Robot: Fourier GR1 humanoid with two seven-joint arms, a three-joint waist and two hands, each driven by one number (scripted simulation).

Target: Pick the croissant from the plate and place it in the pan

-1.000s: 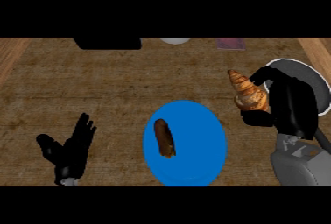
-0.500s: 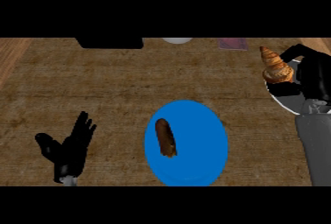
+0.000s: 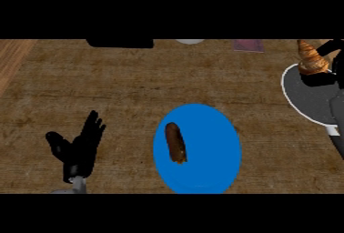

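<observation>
Fingers (image 3: 328, 50) of my right hand (image 3: 322, 77) curl round the croissant (image 3: 310, 58) at two o'clock above the pan (image 3: 302, 98); left hand (image 3: 77, 145) rests open at eight.

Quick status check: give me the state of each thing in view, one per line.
Croissant: held up in the right hand, above the pan's far edge.
Right hand: shut on the croissant.
Left hand: open, resting at lower left.
Blue plate: holds one brown item.
Pan: nothing visible inside.
</observation>
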